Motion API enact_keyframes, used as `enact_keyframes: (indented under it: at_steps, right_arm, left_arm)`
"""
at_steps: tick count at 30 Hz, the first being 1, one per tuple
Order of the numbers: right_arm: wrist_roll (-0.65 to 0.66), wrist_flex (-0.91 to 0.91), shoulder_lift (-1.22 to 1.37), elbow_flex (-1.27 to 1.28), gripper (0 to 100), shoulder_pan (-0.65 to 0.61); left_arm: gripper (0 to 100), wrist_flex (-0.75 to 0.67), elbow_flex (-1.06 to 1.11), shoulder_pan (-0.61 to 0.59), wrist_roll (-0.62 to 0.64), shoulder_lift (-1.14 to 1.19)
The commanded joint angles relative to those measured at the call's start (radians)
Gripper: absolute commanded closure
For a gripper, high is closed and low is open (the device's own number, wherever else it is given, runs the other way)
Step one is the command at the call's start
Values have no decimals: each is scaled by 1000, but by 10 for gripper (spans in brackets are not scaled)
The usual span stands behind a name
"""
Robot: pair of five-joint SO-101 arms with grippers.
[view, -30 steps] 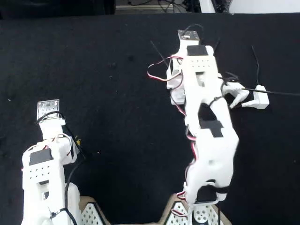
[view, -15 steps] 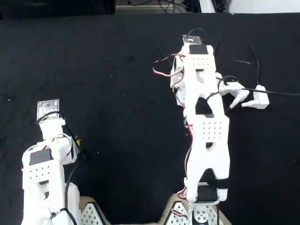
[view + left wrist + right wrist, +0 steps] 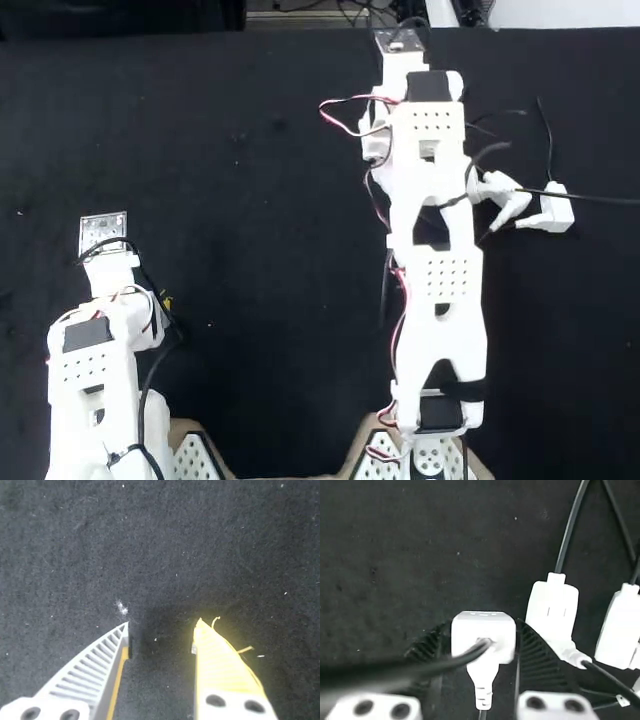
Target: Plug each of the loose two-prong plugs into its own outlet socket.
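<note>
The right gripper (image 3: 482, 625) has its two dark fingers pressed against both sides of a white block (image 3: 482, 640), so it is clamped on it; whether this block is a plug or a socket, I cannot tell. A ribbed cord sleeve comes out from the block toward the wrist, and a black cable (image 3: 395, 672) passes across in front of it. Just beside one finger, outside the grip, two other white plugs (image 3: 552, 605) (image 3: 620, 625) lie on the cloth, each one with a dark cord. The left gripper (image 3: 162, 622) has its fingers apart, with bare black table cloth (image 3: 150, 540) between and ahead of them
</note>
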Motion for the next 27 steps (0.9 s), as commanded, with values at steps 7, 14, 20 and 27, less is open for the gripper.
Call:
enact_keyframes:
  at_steps: [7,14,20,27]
  right_arm:
    - [11,21,-51,53,858,-5]
    - [12,21,25,53,853,-8]
    - [12,25,105,-21,853,-6]
    - [14,28,114,-48,740,-9]
  left_arm:
    - [791,-9,-13,-8,0,-15]
    - [791,-9,-12,-8,0,-15]
    - [791,-9,-12,-8,0,-15]
    - [791,-9,-12,-8,0,-15]
